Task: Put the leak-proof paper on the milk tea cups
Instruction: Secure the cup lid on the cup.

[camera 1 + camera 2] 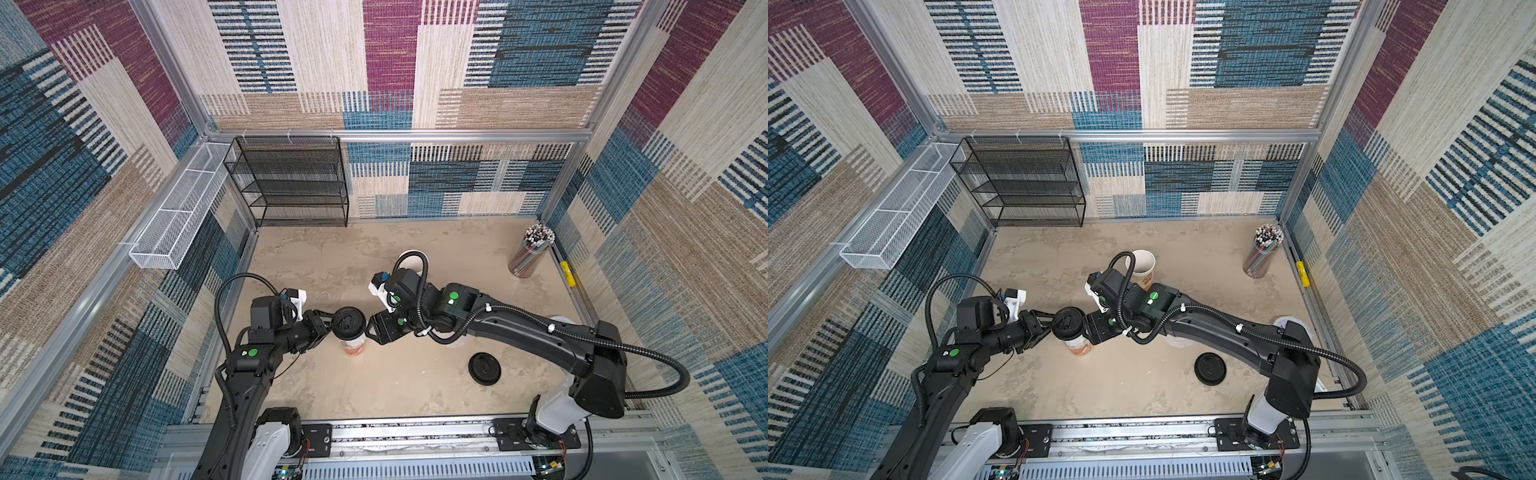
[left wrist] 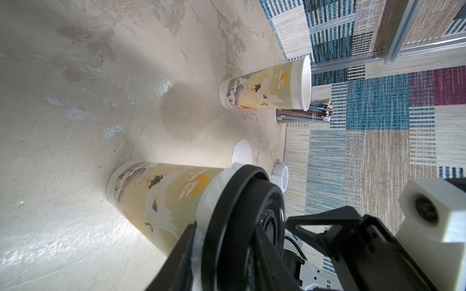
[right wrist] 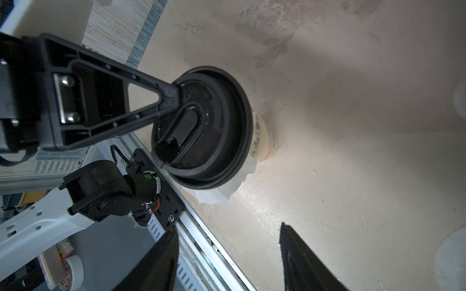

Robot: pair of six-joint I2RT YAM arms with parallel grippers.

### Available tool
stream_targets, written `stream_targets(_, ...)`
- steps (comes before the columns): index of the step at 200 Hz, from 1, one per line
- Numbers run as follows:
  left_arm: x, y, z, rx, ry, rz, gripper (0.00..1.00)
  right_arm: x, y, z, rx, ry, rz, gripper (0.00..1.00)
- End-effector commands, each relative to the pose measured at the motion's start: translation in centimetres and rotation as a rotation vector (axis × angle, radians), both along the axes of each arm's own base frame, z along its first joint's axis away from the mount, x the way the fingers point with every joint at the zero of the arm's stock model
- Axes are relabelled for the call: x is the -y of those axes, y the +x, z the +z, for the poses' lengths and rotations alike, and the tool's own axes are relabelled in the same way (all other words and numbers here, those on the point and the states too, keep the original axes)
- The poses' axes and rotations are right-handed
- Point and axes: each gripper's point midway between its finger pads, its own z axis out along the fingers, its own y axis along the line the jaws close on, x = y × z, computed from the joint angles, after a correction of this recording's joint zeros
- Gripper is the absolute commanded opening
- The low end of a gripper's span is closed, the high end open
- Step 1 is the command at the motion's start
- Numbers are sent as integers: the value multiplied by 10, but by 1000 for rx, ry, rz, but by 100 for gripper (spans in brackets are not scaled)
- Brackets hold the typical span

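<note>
Patterned woven walls (image 1: 519, 62) box in a beige mottled tabletop (image 1: 395, 395). Black mesh rack (image 1: 291, 183) stands at the back wall, and a white mesh basket (image 1: 178, 208) hangs on the side wall. Left end effector (image 1: 332, 322) is clamped on the rim of a black lid (image 1: 350, 323): one finger lies on the lid's top in the right wrist view (image 3: 166, 98), and the other sits under the rim in the left wrist view (image 2: 176, 252). Right end effector (image 1: 370, 330) is just beside that lid on the opposite side. Its jaws are spread wide with only bare tabletop between them, and it grips nothing (image 3: 228, 228). The lid sits on the near milk tea cup (image 1: 355, 347), upright mid-tabletop. Leak-proof paper (image 2: 214, 191) is trapped between lid and cup mouth, and its crumpled edge sticks out below the rim (image 3: 227, 186). Can't tell whether the lid is fully seated. Far milk tea cup (image 1: 1142, 266) stands upright behind the right arm, mouth open and uncovered. A clear holder of striped straws (image 1: 530, 253) stands near the back right corner. Second black lid (image 1: 484, 369) lies flat on the tabletop near the right arm. Spare leak-proof paper sheet (image 2: 242, 153) lies flat on the tabletop and is partly under the right arm in a top view (image 1: 1177, 340). Small white clock (image 2: 281, 173) sits by the side wall.
</note>
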Motion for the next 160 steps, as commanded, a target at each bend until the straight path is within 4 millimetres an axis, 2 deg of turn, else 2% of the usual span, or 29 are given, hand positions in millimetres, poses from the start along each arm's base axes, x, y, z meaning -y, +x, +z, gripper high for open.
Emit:
stream_targets(1, -22, -40, -56, -298, 130, 91, 39, -11, 4, 6, -3, 74, -5, 66)
stream_targets(79, -22, -41, -57, -301, 135, 94, 38, -12, 11, -8, -18, 66, -5, 65)
stream_targets(160, -21, -42, -59, -310, 137, 93, 38, -15, 18, -14, -27, 69, -10, 65)
